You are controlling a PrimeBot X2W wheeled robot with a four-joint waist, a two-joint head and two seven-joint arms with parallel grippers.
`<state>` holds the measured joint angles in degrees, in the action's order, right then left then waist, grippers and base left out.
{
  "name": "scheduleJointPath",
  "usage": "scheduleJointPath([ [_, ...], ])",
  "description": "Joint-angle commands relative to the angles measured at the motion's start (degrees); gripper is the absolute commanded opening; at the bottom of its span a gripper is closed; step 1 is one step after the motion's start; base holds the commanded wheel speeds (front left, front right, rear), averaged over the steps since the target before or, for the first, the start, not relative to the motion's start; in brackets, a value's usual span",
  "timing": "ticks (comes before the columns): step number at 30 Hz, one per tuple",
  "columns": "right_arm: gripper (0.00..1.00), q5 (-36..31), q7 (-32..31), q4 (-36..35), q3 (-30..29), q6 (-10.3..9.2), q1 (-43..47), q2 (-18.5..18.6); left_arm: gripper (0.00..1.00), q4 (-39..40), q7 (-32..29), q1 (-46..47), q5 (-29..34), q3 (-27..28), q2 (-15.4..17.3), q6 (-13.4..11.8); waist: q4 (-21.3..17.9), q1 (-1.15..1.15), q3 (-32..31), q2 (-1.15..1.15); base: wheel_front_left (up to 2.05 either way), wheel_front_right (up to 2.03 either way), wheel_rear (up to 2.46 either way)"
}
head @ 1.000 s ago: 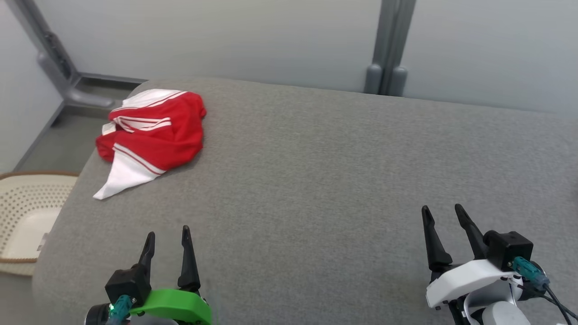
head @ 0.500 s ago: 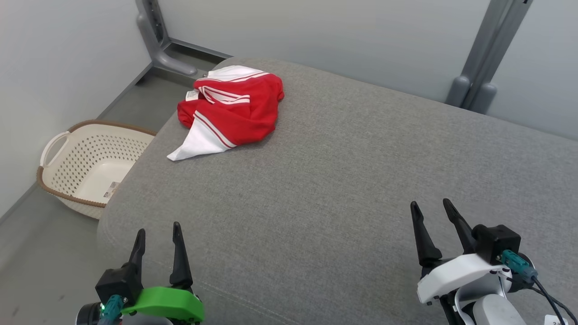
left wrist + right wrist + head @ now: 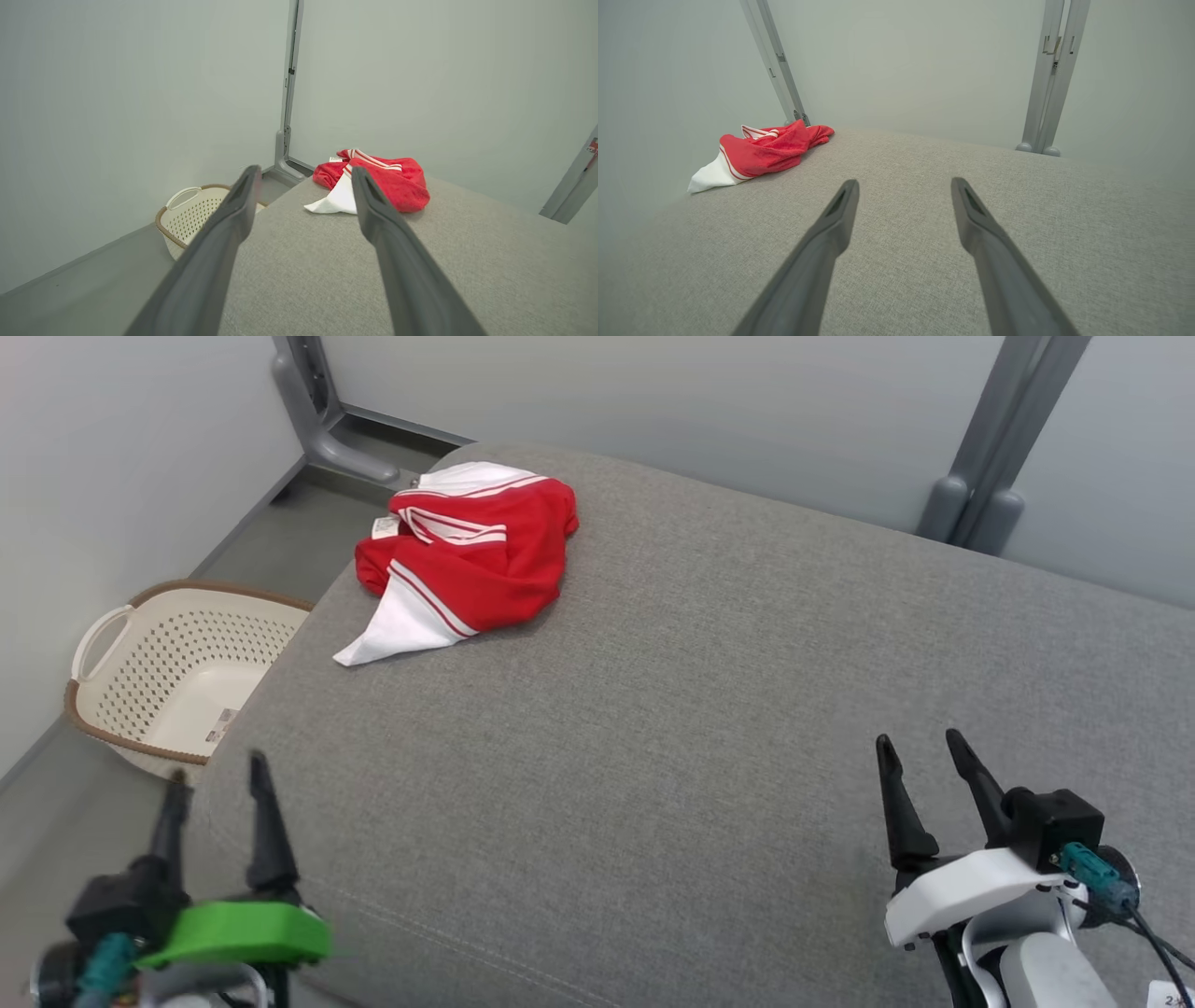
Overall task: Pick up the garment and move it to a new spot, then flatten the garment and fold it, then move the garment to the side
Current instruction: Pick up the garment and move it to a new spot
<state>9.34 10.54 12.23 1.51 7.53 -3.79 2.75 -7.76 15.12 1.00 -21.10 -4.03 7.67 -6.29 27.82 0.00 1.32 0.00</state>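
While the garment [image 3: 467, 555] lay crumpled at the far left corner of the cushion [image 3: 700, 709], the left gripper [image 3: 215, 770] and right gripper [image 3: 918, 739] hung empty, jaws apart, along the cushion's near edge. The left gripper was nearer, and the garment's white tip pointed back toward it.
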Motion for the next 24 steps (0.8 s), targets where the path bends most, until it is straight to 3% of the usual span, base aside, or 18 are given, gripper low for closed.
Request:
scheduleJointPath([
  [1,1.0,-1.2,-0.5,-1.0,-0.7,-0.09,-0.6,0.3,1.0,1.7,-0.4,3.0,0.5,1.0,1.9,0.0,-2.6,0.0,2.5,0.0,0.0,0.0,0.0],
  [7,1.0,-5.0,-3.6,-5.8,-1.9,-0.09,-2.7,0.2,1.0,6.3,-6.2,13.2,0.6,5.1,10.4,1.0,-6.5,0.0,6.9,0.0,0.0,0.0,0.0],
  [13,1.0,-7.7,-7.6,-11.1,-2.1,-0.09,-5.2,0.3,1.0,-1.8,-14.3,26.5,-0.6,5.7,16.8,3.7,-10.4,0.0,12.3,0.0,0.0,0.0,0.0],
  [18,1.0,-9.8,-10.9,-15.3,-2.9,-0.09,-6.7,0.2,1.0,-12.6,-17.4,35.9,-2.1,4.4,17.7,5.6,-13.0,0.0,17.8,0.0,0.0,0.0,0.0],
  [24,1.0,-11.8,-13.9,-20.1,-4.5,-0.09,-8.0,0.2,1.0,-26.7,-21.4,44.3,-5.3,3.7,14.5,6.4,-15.0,0.0,23.6,0.0,0.0,0.0,0.0],
])
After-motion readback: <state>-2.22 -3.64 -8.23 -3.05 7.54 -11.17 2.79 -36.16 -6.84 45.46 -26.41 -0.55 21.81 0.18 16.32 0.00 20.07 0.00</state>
